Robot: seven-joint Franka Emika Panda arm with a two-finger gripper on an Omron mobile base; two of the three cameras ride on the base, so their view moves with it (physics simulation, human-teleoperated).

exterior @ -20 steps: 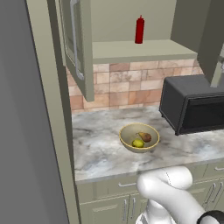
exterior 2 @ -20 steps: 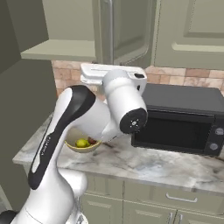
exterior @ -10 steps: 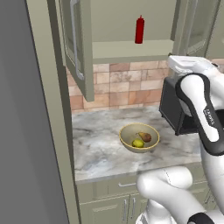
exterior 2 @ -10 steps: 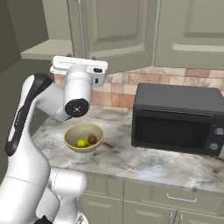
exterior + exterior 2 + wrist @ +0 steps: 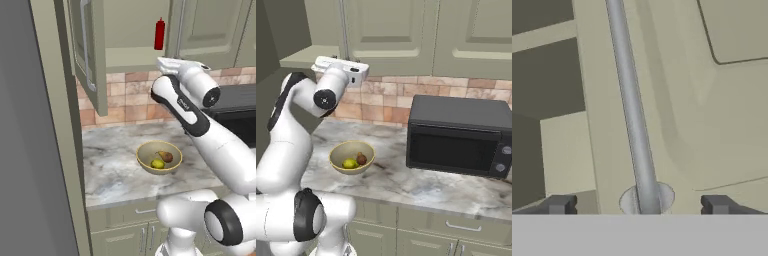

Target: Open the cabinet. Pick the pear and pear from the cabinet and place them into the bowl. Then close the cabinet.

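Reaching up toward the sage-green wall cabinet (image 5: 150, 35), the white arm holds its two-finger gripper (image 5: 639, 204) close in front of one raised-panel door. In the hand view the two small dark finger tips (image 5: 559, 204) stand wide apart, one on each side of the long slim metal bar handle (image 5: 631, 115), and they are not touching it; nothing is between them except this bar (its round base plate sits just above the tips). The left door (image 5: 90, 50) of the cabinet hangs open toward the camera in the left base view, and the right door (image 5: 212, 27) looks shut or nearly shut. On the cabinet shelf stands a red squeeze bottle (image 5: 159, 34), upright.

The wide golden-tan round bowl (image 5: 159, 157) rests on the grey marbled counter (image 5: 115, 170), well below the hand. Two small fruits lie inside it, touching each other: one yellow-green pear (image 5: 158, 163) and one browner pear (image 5: 165, 156). A black microwave oven (image 5: 461, 135) stands on the counter beside the bowl, apart from it.
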